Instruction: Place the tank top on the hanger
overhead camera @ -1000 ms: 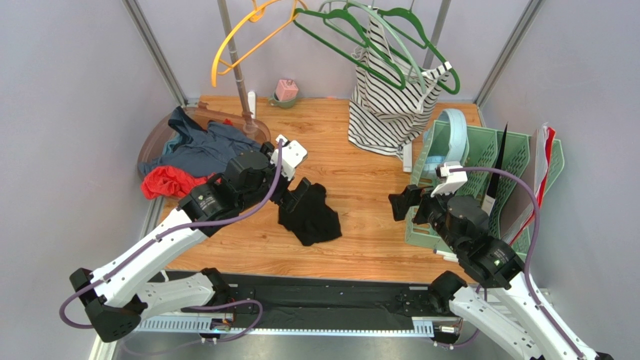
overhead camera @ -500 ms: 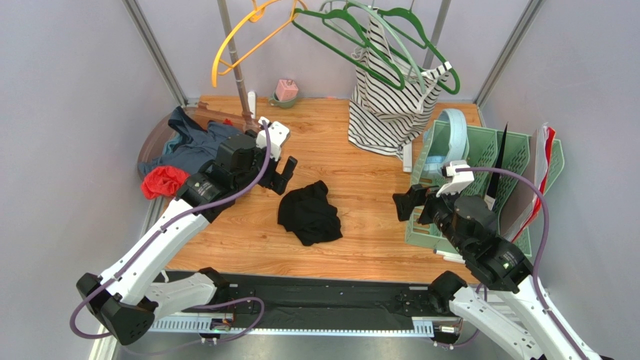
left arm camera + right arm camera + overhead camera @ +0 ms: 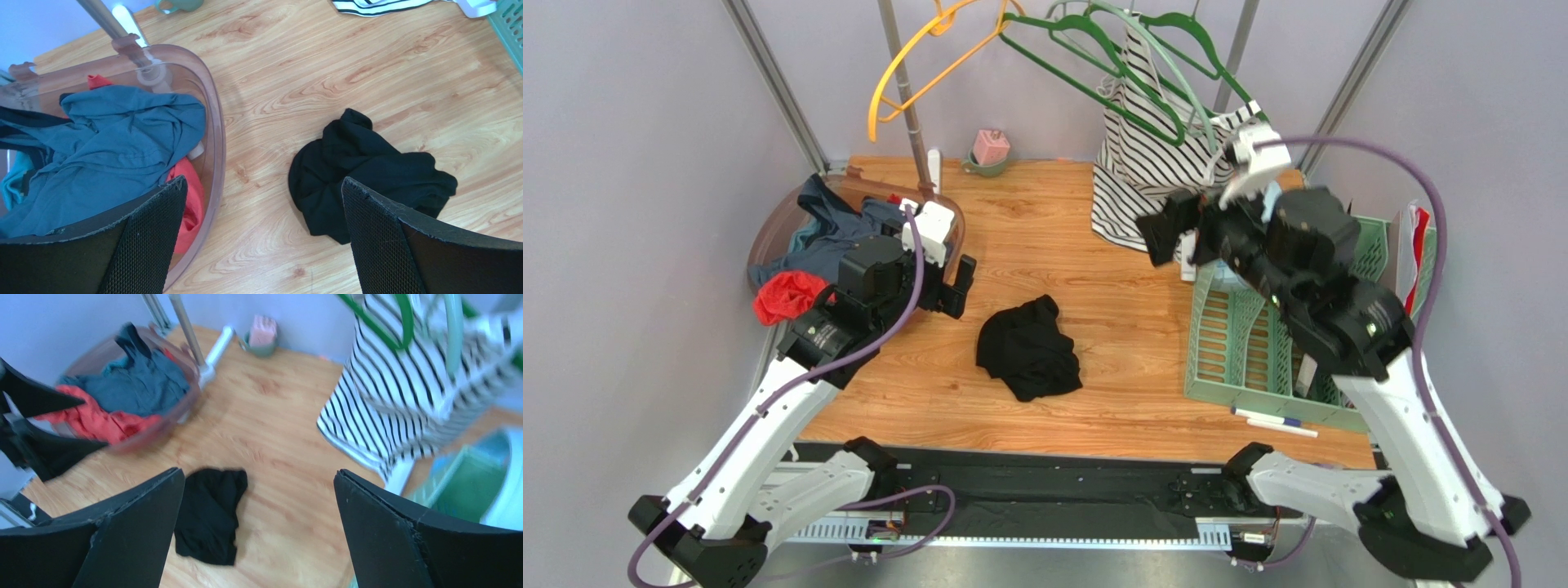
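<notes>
Bare tabletop (image 3: 1100, 294) all round the tank top (image 3: 1027, 349), reachable from every side. Crowded at the left edge by the clothes tub (image 3: 218, 160), right edge by the green rack (image 3: 1234, 355), far edge by the hanging striped top (image 3: 1149, 184).

The whole table (image 3: 1100, 282) is viewed from high above, behind the arms. The left wrist view is aimed down, close; the right — set higher — is tilted across it. The tank top (image 3: 1027, 349) is shared by all three.
</notes>
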